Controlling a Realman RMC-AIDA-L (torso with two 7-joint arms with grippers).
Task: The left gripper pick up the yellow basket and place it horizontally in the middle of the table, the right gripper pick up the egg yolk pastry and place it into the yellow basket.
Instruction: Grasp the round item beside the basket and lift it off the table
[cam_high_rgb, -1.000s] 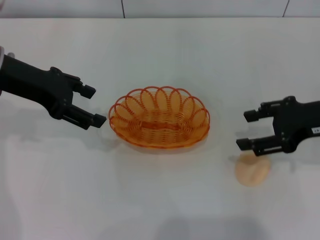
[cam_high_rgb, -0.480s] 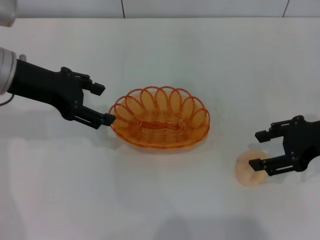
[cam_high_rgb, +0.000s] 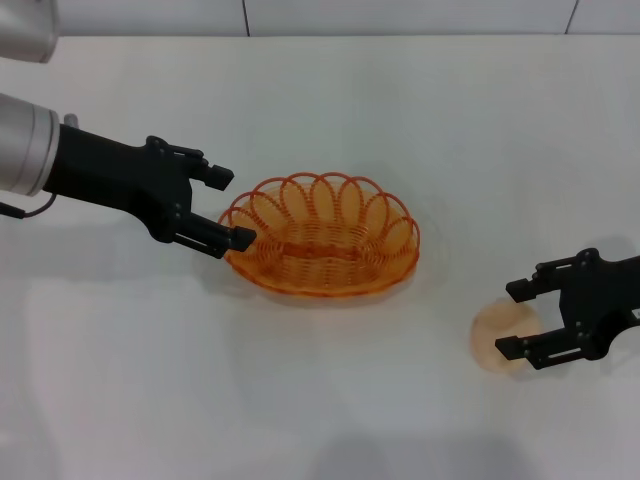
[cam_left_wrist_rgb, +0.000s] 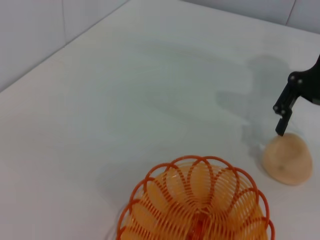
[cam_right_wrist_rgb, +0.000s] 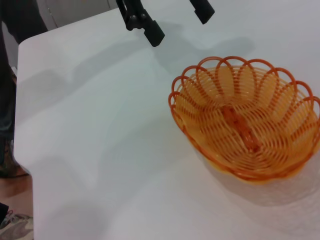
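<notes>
Woven orange-yellow oval basket sits near the middle of our white table. Our left gripper reaches its left rim, jaws spread, one finger at the rim. The round pale peach pastry lies to the right, our right gripper hovering above its edge with jaws released.

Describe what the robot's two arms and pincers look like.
Both are black, angular, two-fingered claws. The left pincer sits on a black forearm joined to a silver-white cylindrical segment, with a thin dark cable beneath it. The right pincer has a blocky black body with small screw heads.
</notes>
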